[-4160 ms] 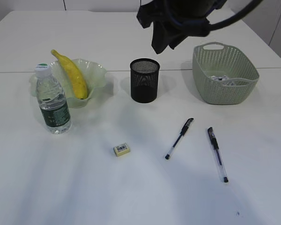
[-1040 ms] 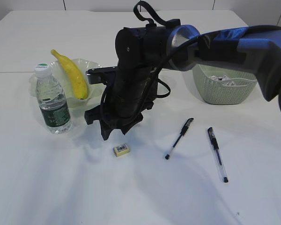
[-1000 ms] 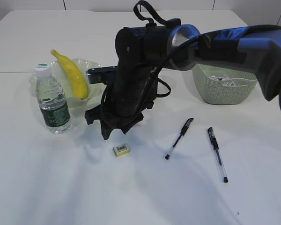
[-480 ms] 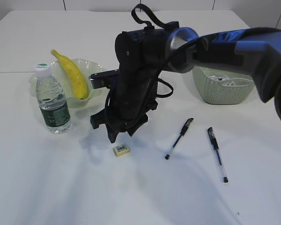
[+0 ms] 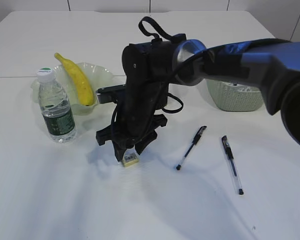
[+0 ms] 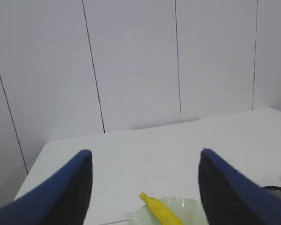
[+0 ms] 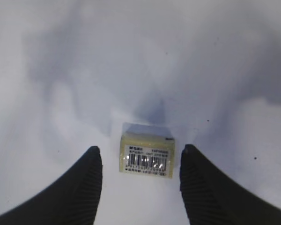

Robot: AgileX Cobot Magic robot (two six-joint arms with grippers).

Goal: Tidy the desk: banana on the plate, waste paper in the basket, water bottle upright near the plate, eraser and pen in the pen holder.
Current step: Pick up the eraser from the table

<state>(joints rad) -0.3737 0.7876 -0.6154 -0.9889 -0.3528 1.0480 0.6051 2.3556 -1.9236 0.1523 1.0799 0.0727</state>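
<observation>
On the white table [image 5: 50, 200], your right arm [image 5: 225, 55] reaches across the middle and hides the pen holder, so a blind lift toward it could knock it over. The bottle [image 5: 56, 106] stands upright just beside the plate [image 5: 102, 76] and close to the arm; a wide swing could topple it. The right gripper [image 7: 139, 176] hangs with jaws apart, straddling the eraser [image 7: 147, 156]. It sits nearer the right finger, so closing unevenly may skid or tip it. Your left gripper [image 6: 145, 187] is open and idle, well away.
</observation>
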